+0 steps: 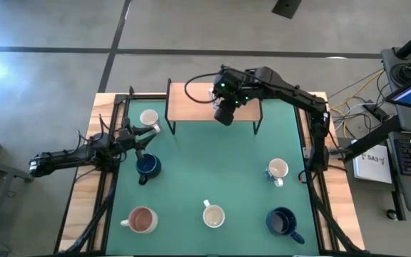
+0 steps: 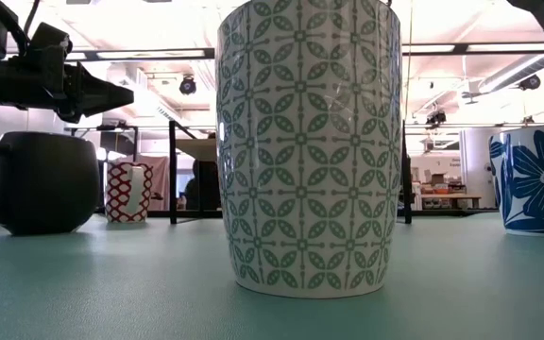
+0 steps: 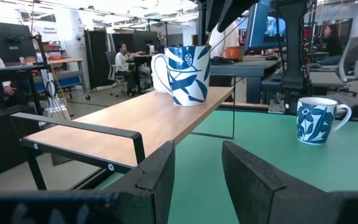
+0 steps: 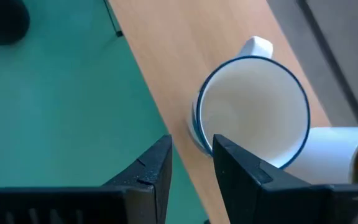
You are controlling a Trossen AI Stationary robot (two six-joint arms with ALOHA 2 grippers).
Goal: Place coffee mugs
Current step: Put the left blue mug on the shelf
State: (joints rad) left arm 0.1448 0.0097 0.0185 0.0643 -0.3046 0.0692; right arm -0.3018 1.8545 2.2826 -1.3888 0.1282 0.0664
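A white mug with a blue pattern (image 3: pixel 188 74) (image 4: pixel 253 112) stands upright on the wooden shelf (image 1: pixel 198 107) at the table's far side. A second white mug (image 4: pixel 347 155) is right beside it. My right gripper (image 1: pixel 225 113) (image 4: pixel 191 162) hangs above the shelf's edge, pointing steeply down, open and holding nothing. Its fingers are over the patterned mug's near rim. My left gripper (image 1: pixel 140 137) (image 3: pixel 197 168) waits open at the left, pointing level across the table. On the green mat stand a white mug (image 1: pixel 149 118), two dark blue mugs (image 1: pixel 147 165) (image 1: pixel 282 221) and several others.
A pink-brown-lined mug (image 1: pixel 142 220), a cream mug (image 1: pixel 213 215) and a white mug (image 1: pixel 277 170) stand on the mat, with free mat in the middle. The low view shows a leaf-patterned mug (image 2: pixel 308 151) close up. The shelf's black legs (image 1: pixel 257 127) stand on the mat.
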